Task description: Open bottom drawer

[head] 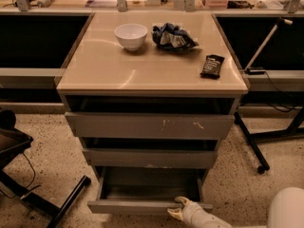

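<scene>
**Jaws unreadable at the lip of a drawer that stood well out**

Jaws could not be read as parted or closed, but they had a hold on the drawer's lip. The gripper (178,209) sat low at the near edge of the scene, right at the top lip of the bottom drawer (133,206), a little right of the front's middle. Its pale arm (204,217) reached in from the lower right, lying low and close to the floor, wrist aimed left towards the cabinet.

That drawer was at the foot of the cabinet, pulled out far enough to show its shallow grey box, which looked empty. The opening seemed largely done, with perhaps a last stretch of travel and the release left.

Above and behind it, the middle front (147,158) and the scratched top front (147,126) each stood slightly out. Farther back, the cabinet top (142,70) carried a white bowl (131,35), a crumpled bag (172,36) and a dark packet (212,65).
</scene>
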You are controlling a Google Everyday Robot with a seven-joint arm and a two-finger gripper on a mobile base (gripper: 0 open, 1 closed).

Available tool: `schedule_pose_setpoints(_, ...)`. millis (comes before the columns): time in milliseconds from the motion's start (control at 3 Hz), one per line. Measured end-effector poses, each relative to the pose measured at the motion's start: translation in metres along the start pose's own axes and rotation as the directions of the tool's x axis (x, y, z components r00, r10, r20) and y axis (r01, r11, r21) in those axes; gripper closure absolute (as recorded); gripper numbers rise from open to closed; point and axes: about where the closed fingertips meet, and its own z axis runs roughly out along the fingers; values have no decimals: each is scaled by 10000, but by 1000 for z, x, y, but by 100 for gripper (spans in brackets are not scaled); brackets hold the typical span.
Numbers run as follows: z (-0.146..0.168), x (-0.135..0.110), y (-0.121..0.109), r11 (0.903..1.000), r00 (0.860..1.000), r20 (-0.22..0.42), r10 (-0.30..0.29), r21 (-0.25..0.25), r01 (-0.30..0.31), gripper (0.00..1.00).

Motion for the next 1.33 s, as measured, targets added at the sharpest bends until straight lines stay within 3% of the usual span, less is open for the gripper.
schedule_pose_setpoints(667,-3,4,7,9997,9998,-87,-166,-191,164,100)
schedule_pose_setpoints(1000,-14,17,18,9995,9996,-230,-131,-305,124,100)
schedule_pose_setpoints(1333,-18,12,17,9995,9996,-231,-131,-305,124,100)
